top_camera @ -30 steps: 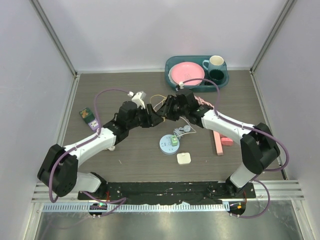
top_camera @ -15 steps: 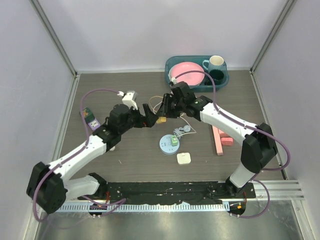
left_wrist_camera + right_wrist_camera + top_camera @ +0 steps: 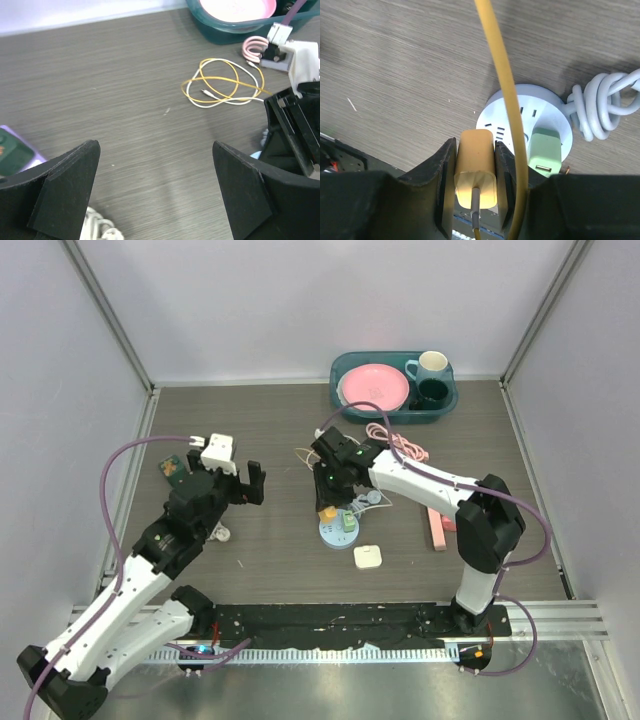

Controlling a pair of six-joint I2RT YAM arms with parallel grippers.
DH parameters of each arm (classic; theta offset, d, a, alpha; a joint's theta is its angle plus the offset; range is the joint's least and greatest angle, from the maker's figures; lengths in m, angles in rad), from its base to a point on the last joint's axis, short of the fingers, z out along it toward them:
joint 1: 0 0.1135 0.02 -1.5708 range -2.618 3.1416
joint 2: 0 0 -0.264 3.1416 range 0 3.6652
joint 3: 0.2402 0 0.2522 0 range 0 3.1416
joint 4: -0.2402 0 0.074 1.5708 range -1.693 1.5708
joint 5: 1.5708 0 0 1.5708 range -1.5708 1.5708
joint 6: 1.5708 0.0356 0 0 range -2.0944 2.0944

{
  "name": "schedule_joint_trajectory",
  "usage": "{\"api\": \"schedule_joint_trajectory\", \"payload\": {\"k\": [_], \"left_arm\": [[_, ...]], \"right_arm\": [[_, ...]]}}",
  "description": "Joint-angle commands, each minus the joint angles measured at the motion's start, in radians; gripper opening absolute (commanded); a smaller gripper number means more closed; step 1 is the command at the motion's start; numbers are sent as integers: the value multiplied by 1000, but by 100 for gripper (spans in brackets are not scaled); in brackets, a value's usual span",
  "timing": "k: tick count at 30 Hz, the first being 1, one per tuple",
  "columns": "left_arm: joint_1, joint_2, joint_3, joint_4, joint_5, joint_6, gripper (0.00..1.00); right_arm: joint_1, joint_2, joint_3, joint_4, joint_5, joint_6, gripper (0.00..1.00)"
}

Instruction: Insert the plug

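Plug [image 3: 476, 175] in right gripper [image 3: 474, 149]

Tray [image 3: 392, 418] sits upper right in the top view, at the back wall. Plate [image 3: 374, 387] lies in its left half. Rear mug [image 3: 432, 365] is behind front mug [image 3: 433, 392] in its right half. Coiled cord [image 3: 400, 443] lies just below the tray. Round socket hub [image 3: 332, 533] is mid-frame with an adapter [image 3: 347, 523] on it. Plug [image 3: 476, 170], in the right gripper [image 3: 327, 505], is over the hub's left edge. Square block [image 3: 368, 557] is just lower right of the hub, bars [image 3: 436, 525] are to its right, and packet [image 3: 176, 470] is far left.
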Motion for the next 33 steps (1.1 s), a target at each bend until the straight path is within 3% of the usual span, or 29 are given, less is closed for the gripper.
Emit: {"api": "schedule_joint_trajectory", "payload": {"k": [1,20,33], "left_arm": [[4,-49,10,-35,-84,114,99],[53,59,-46,-44,-121,-44,99],[56,49,-53,-48,-133,-61,100]], "right_arm": [[40,10,67,-68,58,-13,1],[98,16,16,-62,225,43,1],[107,-2,-68,10,222,93,1]]}}
